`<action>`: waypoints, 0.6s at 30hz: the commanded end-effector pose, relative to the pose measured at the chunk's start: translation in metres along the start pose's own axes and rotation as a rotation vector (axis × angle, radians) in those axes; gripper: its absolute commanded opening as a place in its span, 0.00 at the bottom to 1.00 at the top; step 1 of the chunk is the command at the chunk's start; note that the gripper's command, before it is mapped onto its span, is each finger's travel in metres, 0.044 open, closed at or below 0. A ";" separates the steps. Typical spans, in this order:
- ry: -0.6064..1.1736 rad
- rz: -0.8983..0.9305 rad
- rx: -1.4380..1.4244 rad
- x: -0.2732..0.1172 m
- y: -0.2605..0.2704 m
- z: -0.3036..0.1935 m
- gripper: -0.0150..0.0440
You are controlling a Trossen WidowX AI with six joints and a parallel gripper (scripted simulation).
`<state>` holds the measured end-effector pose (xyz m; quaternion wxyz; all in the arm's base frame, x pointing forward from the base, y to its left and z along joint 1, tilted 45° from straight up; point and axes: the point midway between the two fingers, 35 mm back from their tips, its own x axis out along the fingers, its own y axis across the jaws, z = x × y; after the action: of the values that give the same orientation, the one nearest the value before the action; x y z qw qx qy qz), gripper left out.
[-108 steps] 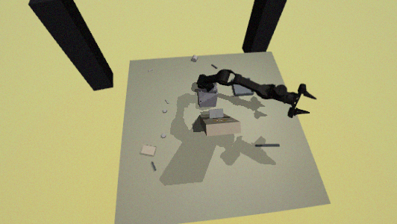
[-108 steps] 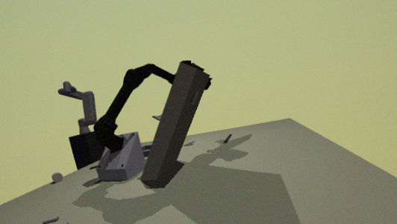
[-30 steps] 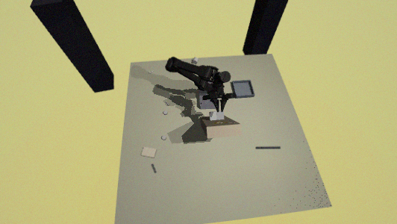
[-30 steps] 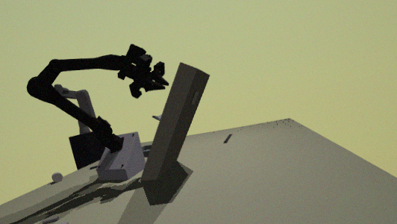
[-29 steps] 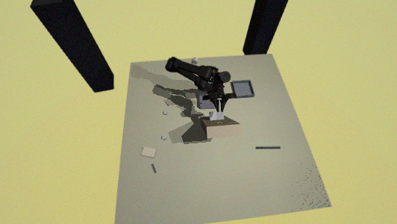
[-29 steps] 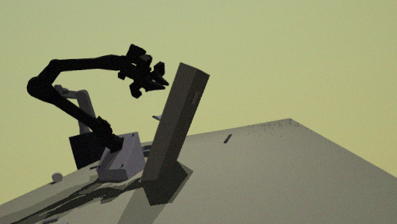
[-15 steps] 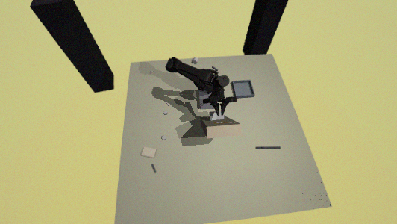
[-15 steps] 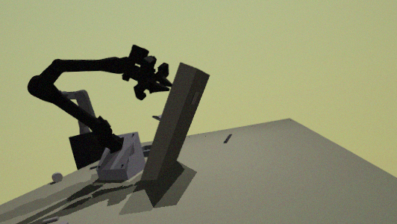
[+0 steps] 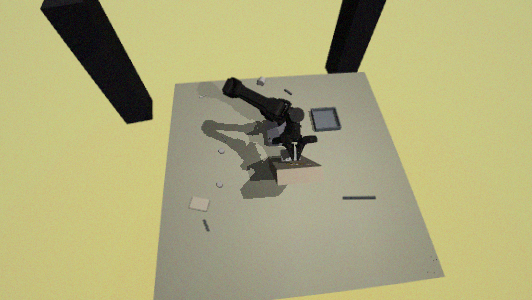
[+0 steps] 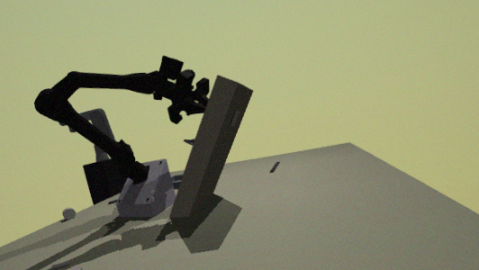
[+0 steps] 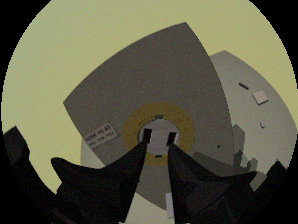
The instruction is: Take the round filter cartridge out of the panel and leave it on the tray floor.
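Your gripper point(image 9: 295, 156) point(image 10: 206, 107) point(image 11: 157, 145), tips slightly apart and holding nothing, was at the 2 slots; the cartridge point(image 11: 159, 131) sat in the panel point(image 9: 300, 175) point(image 10: 204, 148) point(image 11: 165, 65). Extraction and placing on the tray point(image 9: 339, 120) remained.

Round pale grey filter cartridge point(image 11: 159, 131), two narrow dark slots on its face, sitting in the middle of a yellowish ring, still in the tilted grey service panel point(image 11: 165, 70) point(image 9: 299, 175) point(image 10: 204, 150), which has a small printed label up front
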<state>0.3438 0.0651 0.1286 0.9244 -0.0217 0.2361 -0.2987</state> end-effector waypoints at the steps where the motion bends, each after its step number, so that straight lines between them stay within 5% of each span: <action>1: 0.003 0.000 -0.010 0.008 -0.002 -0.002 0.43; 18: 0.001 -0.001 -0.011 0.012 -0.002 -0.003 0.43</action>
<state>0.3494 0.0564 0.1224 0.9240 -0.0245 0.2355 -0.3002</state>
